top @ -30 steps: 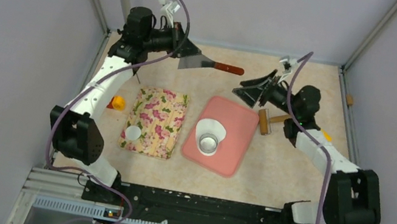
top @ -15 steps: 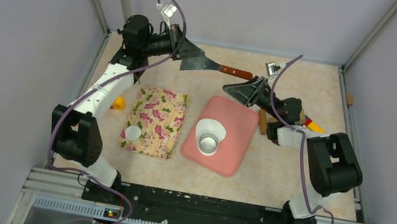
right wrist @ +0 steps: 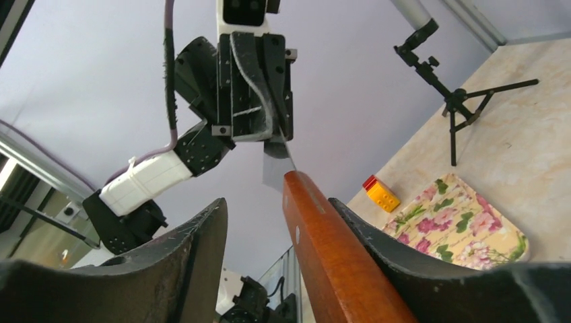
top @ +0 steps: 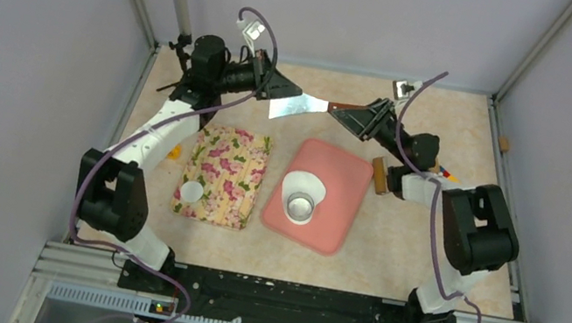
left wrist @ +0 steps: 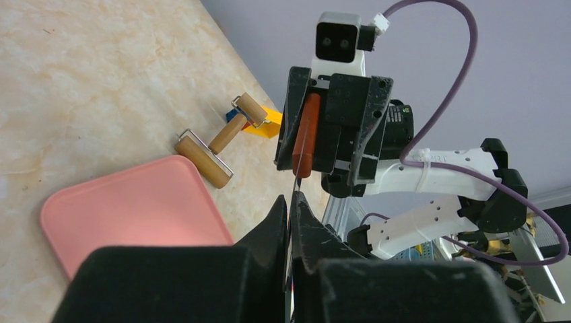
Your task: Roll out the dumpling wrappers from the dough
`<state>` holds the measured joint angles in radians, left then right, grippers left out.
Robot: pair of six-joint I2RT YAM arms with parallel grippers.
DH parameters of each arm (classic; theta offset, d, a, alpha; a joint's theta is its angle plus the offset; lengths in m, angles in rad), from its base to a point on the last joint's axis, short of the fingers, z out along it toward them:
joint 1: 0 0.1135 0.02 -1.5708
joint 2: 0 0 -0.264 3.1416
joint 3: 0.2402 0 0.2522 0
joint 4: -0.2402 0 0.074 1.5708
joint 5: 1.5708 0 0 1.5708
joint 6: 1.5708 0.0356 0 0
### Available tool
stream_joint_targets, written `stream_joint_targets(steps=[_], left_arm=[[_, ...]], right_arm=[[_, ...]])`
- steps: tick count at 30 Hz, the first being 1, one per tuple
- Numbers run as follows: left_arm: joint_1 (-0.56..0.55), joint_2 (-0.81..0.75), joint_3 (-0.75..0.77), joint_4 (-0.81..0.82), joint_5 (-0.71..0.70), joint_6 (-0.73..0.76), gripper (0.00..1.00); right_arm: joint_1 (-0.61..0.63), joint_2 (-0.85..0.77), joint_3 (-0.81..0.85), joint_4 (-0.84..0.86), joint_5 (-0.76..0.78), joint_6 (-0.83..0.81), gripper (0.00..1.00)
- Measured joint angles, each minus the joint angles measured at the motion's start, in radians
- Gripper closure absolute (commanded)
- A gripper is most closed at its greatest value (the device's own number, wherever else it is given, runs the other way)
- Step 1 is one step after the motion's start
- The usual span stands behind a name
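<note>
The table (top: 389, 260) is where a dropped tool would end up, since a handover is being carried out in the air above its far side. The board (top: 338, 197) is placed right of centre, nearer than the handover, and could be struck if the tool is let fall. The cloth (top: 234, 161) is spread just left of the board.

The scraper (top: 299, 108) is held between the two arms. Its blade is clamped by the tightly closed left gripper (top: 282, 90). Its wooden handle (right wrist: 330, 256) is enclosed by the right gripper (top: 356, 119), whose jaws are set partly apart, with a gap seen on one side of the handle, so no firm grip is shown yet. If the blade is released before the handle is pinched, the scraper is likely to be dropped. If both ends are clamped while the arms are misaligned, the tool may be twisted out of the thin hold on the blade.

The roller (left wrist: 204, 160) is left on the table just beside the board's far right corner, and is judged to be out of harm's way. The dough (top: 301, 184) is seen as a white sheet on the board, where it could be gouged by a falling blade. The cutter (top: 301, 209) is stood on the dough and could be knocked aside. One wrapper (top: 191, 191) is laid on the near left corner of the cloth, well apart from the handover.
</note>
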<state>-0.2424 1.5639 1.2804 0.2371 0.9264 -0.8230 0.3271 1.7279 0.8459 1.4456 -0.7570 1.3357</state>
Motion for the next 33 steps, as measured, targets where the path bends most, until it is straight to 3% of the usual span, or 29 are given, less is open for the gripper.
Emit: stream_joint_targets(steps=[12, 13, 20, 33], left_arm=[[-0.057, 0.0, -0.028, -0.03, -0.007, 0.126, 1.0], [-0.062, 0.0, -0.031, -0.037, -0.007, 0.138, 1.0], [-0.094, 0.011, -0.032, -0.089, 0.0, 0.199, 1.0], [-0.072, 0.019, -0.085, -0.087, -0.013, 0.117, 1.0]], right_arm=[[-0.047, 0.001, 0.031, -0.113, -0.002, -0.061, 0.87], [-0.054, 0.001, 0.039, -0.122, -0.003, -0.061, 0.85], [-0.08, 0.001, 0.086, -0.129, -0.025, -0.057, 0.48], [-0.071, -0.006, 0.055, -0.136, -0.038, -0.061, 0.39]])
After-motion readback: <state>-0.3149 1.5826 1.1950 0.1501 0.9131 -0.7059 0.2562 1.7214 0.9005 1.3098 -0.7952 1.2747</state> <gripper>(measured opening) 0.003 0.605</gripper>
